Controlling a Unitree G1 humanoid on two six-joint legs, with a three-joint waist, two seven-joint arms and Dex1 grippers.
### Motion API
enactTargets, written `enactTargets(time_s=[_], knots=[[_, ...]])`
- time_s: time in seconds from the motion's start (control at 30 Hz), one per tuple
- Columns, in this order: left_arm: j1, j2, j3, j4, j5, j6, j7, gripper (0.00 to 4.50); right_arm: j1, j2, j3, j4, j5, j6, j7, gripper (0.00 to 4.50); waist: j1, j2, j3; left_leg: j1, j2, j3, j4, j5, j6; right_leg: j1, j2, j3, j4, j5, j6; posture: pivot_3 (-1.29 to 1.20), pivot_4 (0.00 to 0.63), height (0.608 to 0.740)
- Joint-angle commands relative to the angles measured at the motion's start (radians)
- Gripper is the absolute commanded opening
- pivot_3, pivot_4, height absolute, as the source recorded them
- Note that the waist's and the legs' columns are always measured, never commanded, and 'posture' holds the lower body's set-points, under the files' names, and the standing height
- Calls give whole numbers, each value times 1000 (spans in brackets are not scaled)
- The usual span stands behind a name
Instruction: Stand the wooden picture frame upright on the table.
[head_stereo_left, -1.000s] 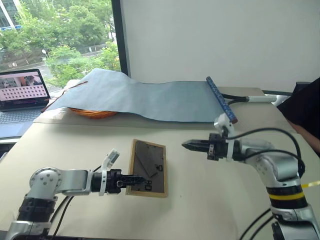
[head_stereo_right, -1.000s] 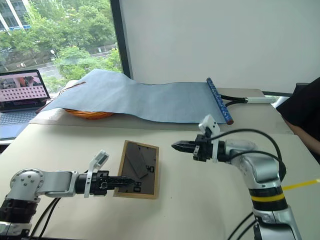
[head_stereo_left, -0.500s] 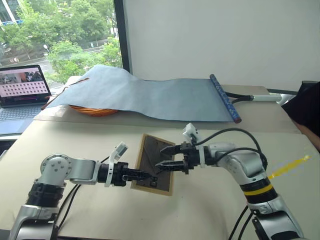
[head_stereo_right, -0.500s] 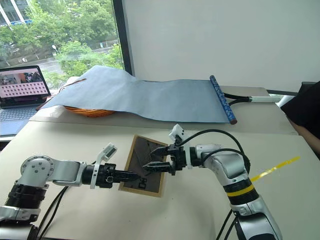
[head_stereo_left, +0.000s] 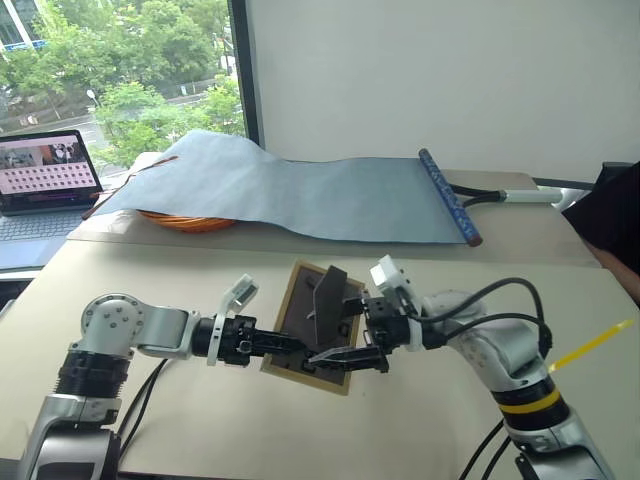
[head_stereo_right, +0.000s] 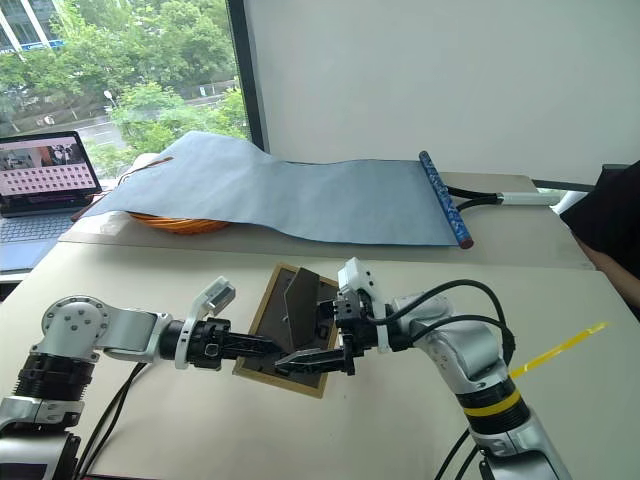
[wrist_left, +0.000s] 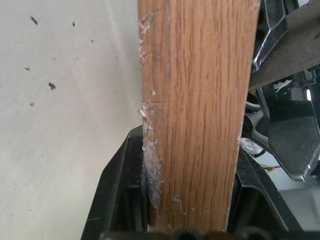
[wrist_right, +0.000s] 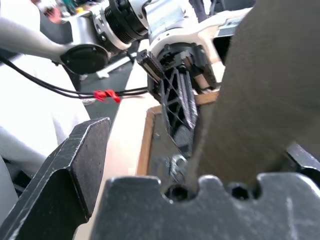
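Above the surface (head_stereo_left: 150, 440), left gripper (head_stereo_left: 288, 345) pinches the wooden picture frame (head_stereo_left: 322, 325) edge; right gripper (head_stereo_left: 345, 330) is spread around the easel flap (head_stereo_left: 324, 303). Weak pinch risks frame slipping.

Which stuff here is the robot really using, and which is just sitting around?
Using:
- wooden picture frame, back side up, flap lifted
- left gripper, clamped on the frame's edge
- right gripper, open at the flap
- table

Sitting around:
- blue-grey cloth
- laptop
- orange cable coil under the cloth
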Motion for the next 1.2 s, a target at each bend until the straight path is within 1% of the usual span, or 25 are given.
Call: enactTargets(time_s=[0.03, 0.1, 0.13, 0.2, 0.3, 0.33, 0.37, 0.4, 0.43, 0.5, 0.53, 0.63, 0.7, 0.77, 0.8, 0.87, 0.93, 1.03, 1.07, 1.1, 1.13, 1.17, 1.2], knots=[[0, 37, 65, -3, -11, 16, -86, 1183, 19, -92, -95, 18, -55, -90, -6, 4466, 1, 0, 0, 0, 0, 0, 0, 0, 0, 0, 0, 0, 0, 0, 0, 0, 150, 704], [4, 53, 85, 25, -8, 17, -124, 1183, 42, -135, -140, -8, -42, -94, -6, 4466, 7, 0, 0, -1, 0, 0, 0, 0, 0, 0, 0, 0, 0, 0, 0, 0, 150, 704], [8, 60, 89, 30, 4, 17, -141, 1183, 54, -151, -152, -11, -61, -123, -13, 4466, 7, 0, 0, -1, 0, 0, 0, 0, 0, 0, 0, 0, 0, 0, 0, 0, 150, 704], [19, 71, 87, 35, 13, 17, -177, 1183, 73, -161, -157, -3, -140, -240, -44, 4466, 8, 0, 0, -1, 0, -1, -1, 0, 0, 0, 0, -1, 0, 0, -1, 0, 150, 704], [25, 80, 66, 46, 20, 17, -224, 1183, 86, -145, -109, 66, -347, -535, -135, 4466, 1, 0, 1, -1, 0, -1, 0, 0, 0, 0, 0, -1, 0, 0, -1, 0, 150, 704], [23, 76, 61, 53, 36, 17, -236, 1183, 82, -138, -78, 118, -470, -728, -203, 4466, 0, 0, 1, -1, 0, -1, 0, 0, 0, 0, 0, -1, 0, 0, -1, 0, 150, 704], [21, 73, 57, 57, 50, 17, -247, 1183, 78, -133, -58, 158, -553, -865, -250, 4466, 0, 0, 1, -1, 0, -1, 0, 0, 0, 0, 0, -1, 0, 0, 0, 0, 150, 704], [21, 67, 53, 53, 78, 16, -262, 1183, 74, -119, -44, 209, -673, -1049, -362, 4466, -1, 0, 1, -1, 0, -1, 1, 0, 0, 0, 0, -1, 0, 0, 0, 0, 150, 704], [21, 63, 50, 49, 100, 15, -275, 1183, 70, -107, -36, 253, -759, -1183, -445, 4466, -1, 0, 1, -1, 0, -1, 1, 0, 0, 0, 0, -1, 0, 0, 0, 0, 150, 704], [19, 56, 44, 54, 130, 16, -304, 1183, 52, -103, -7, 332, -940, -1374, -603, 4466, 0, 1, 1, -1, 0, -1, 1, 0, 0, 0, 0, -2, 0, 0, 0, 0, 150, 704], [17, 53, 41, 57, 142, 17, -319, 1183, 39, -89, 8, 366, -1019, -1435, -681, 4466, 0, 1, 1, -1, 0, -1, 1, 0, 0, 0, 0, -1, 0, 0, 0, 0, 150, 704], [13, 46, 38, 50, 179, 13, -359, 1183, -2, -47, 40, 441, -1176, -1533, -852, 4466, -2, 2, 1, -1, 0, -2, 0, 1, -1, 0, 0, -2, 1, 0, -1, 0, 150, 704], [11, 39, 35, 32, 187, 15, -374, 1183, -39, -5, 71, 489, -1267, -1565, -961, 4466, -3, 2, 1, 0, 0, -2, 0, 2, -2, 0, 0, -2, 2, 0, -1, 0, 150, 704], [8, 36, 31, 17, 188, 17, -383, 1183, -60, 17, 91, 517, -1329, -1582, -1035, 4466, -2, 2, 1, -1, 0, -3, 0, 2, -3, 0, 0, -3, 3, 0, -1, 0, 150, 704], [5, 36, 30, 11, 181, 17, -383, 1183, -69, 26, 98, 517, -1378, -1585, -1095, 4466, -1, 2, 1, -1, 0, -4, 1, 3, -4, 0, 0, -3, 3, 0, -1, 0, 150, 704], [1, 37, 27, 3, 170, 17, -379, 1183, -83, 42, 119, 533, -1425, -1579, -1152, 4466, 1, 2, 2, -1, 0, -5, 1, 3, -4, 1, 0, -4, 4, 0, -1, 0, 150, 704], [6, 41, 26, -16, 172, 17, -372, 1183, -89, 48, 131, 552, -1429, -1582, -1186, 4466, 2, 2, 2, -1, -1, -6, 1, 3, -4, 1, 0, -5, 4, 0, -1, 0, 150, 704], [37, 49, 36, -95, 194, 14, -368, 1183, -98, 49, 137, 587, -1393, -1586, -1208, 3670, 2, 2, 2, -1, -1, -9, 2, 4, -4, 3, 0, -7, 4, 0, -1, 0, 150, 704], [51, 51, 42, -129, 207, 3, -370, 1183, -99, 45, 137, 592, -1384, -1587, -1213, 3473, 0, 2, 2, 0, -1, -9, 2, 4, -3, 4, 0, -8, 5, 0, -1, 0, 150, 704], [67, 53, 48, -165, 224, -21, -378, 1183, -98, 41, 137, 598, -1374, -1589, -1215, 3020, 0, 2, 2, 0, -1, -9, 2, 4, -3, 4, 0, -8, 5, 0, -1, 0, 150, 704], [77, 55, 52, -186, 235, -40, -384, 1183, -98, 38, 137, 602, -1368, -1589, -1217, 2792, 0, 2, 2, 0, -1, -9, 2, 4, -3, 5, 0, -8, 5, 0, -1, 0, 150, 704], [83, 56, 53, -191, 250, -50, -382, 1682, -98, 35, 137, 608, -1364, -1590, -1219, 2336, -1, 2, 2, 0, -1, -10, 2, 4, -3, 5, 0, -8, 5, 0, -1, 0, 150, 704], [86, 57, 54, -193, 262, -55, -382, 2222, -99, 32, 138, 612, -1361, -1591, -1223, 2087, -1, 2, 2, 0, -1, -10, 2, 4, -3, 5, 0, -8, 6, 0, -2, 0, 150, 704]])
